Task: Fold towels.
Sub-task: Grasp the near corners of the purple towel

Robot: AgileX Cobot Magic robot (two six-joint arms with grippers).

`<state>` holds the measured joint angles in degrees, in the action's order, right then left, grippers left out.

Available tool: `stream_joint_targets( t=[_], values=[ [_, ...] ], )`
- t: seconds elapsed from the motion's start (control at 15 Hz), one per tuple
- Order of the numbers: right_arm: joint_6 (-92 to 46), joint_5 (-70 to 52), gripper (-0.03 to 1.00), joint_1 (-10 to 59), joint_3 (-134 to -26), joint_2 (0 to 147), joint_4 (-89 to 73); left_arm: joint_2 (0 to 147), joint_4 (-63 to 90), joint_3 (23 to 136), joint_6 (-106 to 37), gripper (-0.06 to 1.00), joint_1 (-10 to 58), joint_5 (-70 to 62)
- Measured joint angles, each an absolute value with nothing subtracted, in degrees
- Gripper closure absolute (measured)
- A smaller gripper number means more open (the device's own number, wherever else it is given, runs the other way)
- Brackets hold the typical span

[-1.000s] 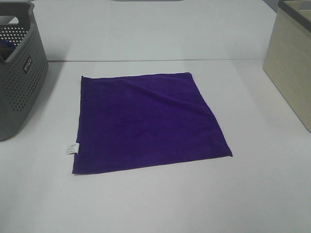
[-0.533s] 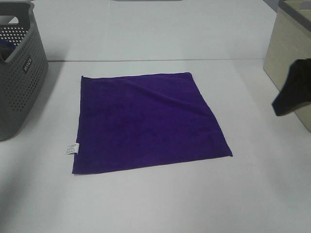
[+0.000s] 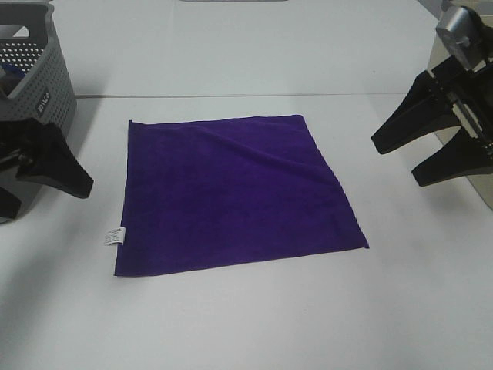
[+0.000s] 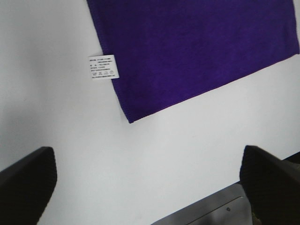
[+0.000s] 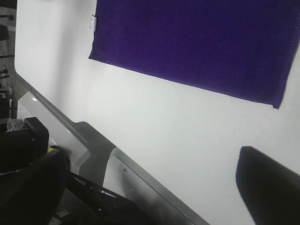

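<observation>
The deep purple towel (image 3: 231, 193) lies flat and spread open in the middle of the white table, with its small white tag (image 3: 115, 236) on the left edge near the front corner. My left gripper (image 3: 50, 202) is open and empty, above the table just left of the towel, in front of the grey basket. My right gripper (image 3: 394, 163) is open and empty, above the table to the right of the towel's far right part. The left wrist view shows the towel's corner (image 4: 197, 47) and tag (image 4: 103, 67). The right wrist view shows the towel's front edge (image 5: 197, 42).
A grey perforated basket (image 3: 31, 100) stands at the left edge, close behind the left gripper. A beige bin (image 3: 462, 100) stands at the right edge, behind the right gripper. The table's front edge (image 5: 140, 168) shows in the right wrist view.
Both arms have come into the exterior high view: the right one first from the right edge, then the left one from the left. The towel has not moved.
</observation>
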<state>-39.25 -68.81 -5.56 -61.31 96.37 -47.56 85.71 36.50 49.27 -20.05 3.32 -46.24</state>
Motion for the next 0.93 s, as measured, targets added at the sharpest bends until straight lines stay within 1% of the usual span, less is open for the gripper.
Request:
stream_joint_targets(
  t=[0.13,0.4,0.53,0.67,0.8,0.93],
  values=[
    [-39.53,-68.93,0.02,-5.56,-61.31,97.46,-47.61,89.38,36.5,49.27,-20.17,-0.05,3.32,-46.07],
    [-39.65,-69.33,0.02,-5.56,-61.31,97.46,-47.78,90.24,36.5,49.27,-20.17,-0.05,3.32,-45.72],
    [-39.65,-68.3,0.02,-5.56,-61.31,98.49,-48.07,91.67,39.99,49.27,-21.72,-0.05,3.32,-44.0],
    [-39.59,-66.46,0.02,-5.56,-61.31,100.27,-48.41,94.42,44.12,49.27,-24.81,-0.05,3.32,-43.6],
    [-39.59,-65.49,0.02,-5.56,-61.99,104.91,-48.59,99.64,51.22,49.33,-33.06,-0.05,2.98,-43.26],
    [-39.59,-65.2,0.02,-5.56,-64.57,108.35,-48.53,102.33,58.38,49.33,-41.08,-0.05,1.03,-43.95]
  ],
)
